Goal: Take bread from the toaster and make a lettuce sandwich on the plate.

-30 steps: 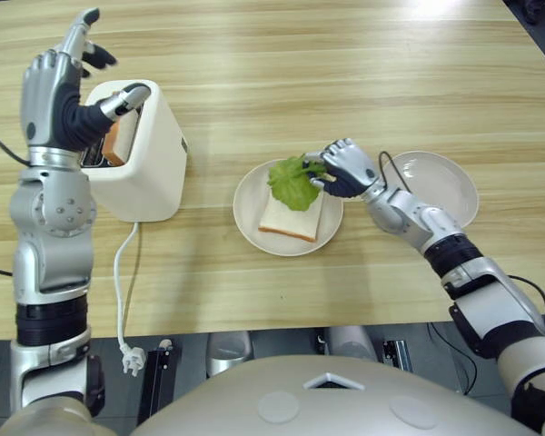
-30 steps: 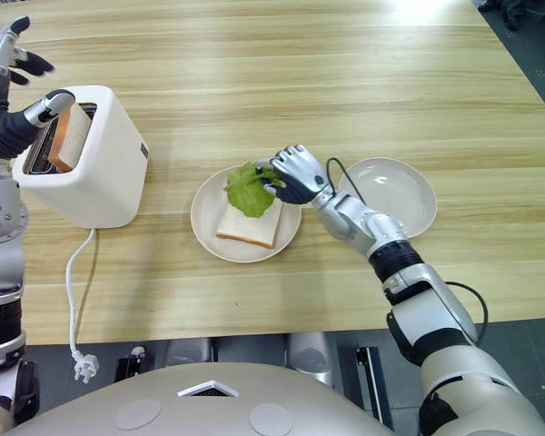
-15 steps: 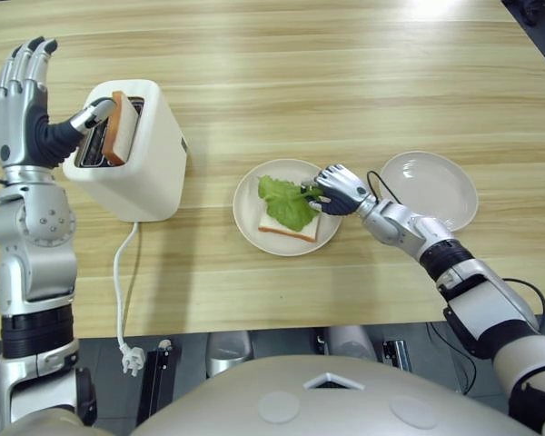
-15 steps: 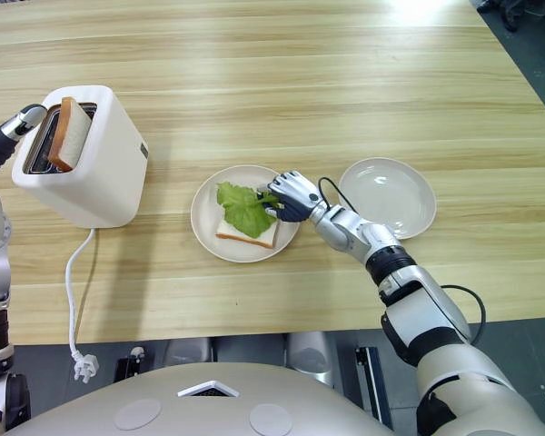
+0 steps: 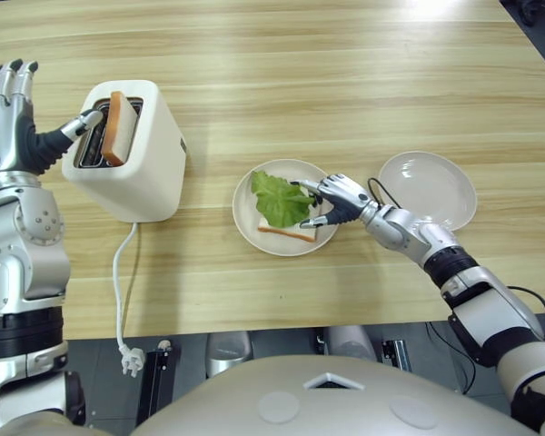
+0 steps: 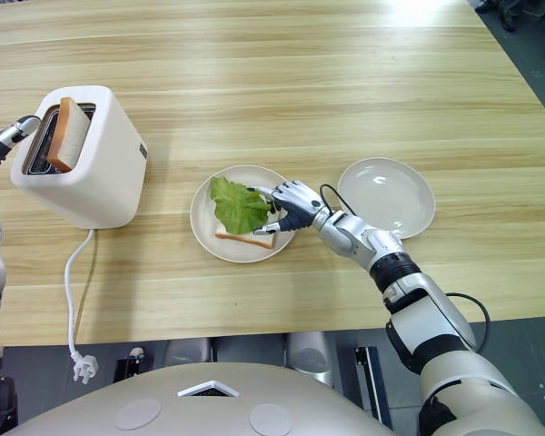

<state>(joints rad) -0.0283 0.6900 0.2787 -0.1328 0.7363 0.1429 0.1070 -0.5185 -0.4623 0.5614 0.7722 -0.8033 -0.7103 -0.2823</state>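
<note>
- right hand (image 5: pixel 343 198) sits low over the right rim of the plate (image 5: pixel 242 213). Fingers are parted with nothing clamped; the tips are right at the leaf's edge, and I can't tell if they touch it.
- lettuce (image 5: pixel 277 198) is just left of those fingertips, draped over the bottom slice (image 5: pixel 289 231). It covers most of the bread; only the near edge shows.
- The parted fingers read as a let-go: the leaf is lying on the bread and the hand has no grip on it.
- The leaf sits skewed to the far-left of the slice, away from the hand, and overhangs a bit.
- left hand (image 5: pixel 9 123) is raised beside the toaster (image 5: pixel 150 168), fingers straight and spread, holding nothing. The thumb points toward the slot.
- second slice (image 5: pixel 118 113) is just right of that thumb, upright in the slot and sticking well out the top, so it is easy to pinch.
- The left hand is probably staged there because it is the nearer hand for that slice.
- empty plate (image 5: pixel 431 189) is just beyond the right wrist, bare and not part of this step.
- cord (image 5: pixel 120 272) trails from the toaster toward the near table edge, below the left hand, with the plug end loose.
- Progress guess: base and lettuce are on; the top slice is not yet taken.
- Risk: the off-centre leaf may slide when the top goes on.
</note>
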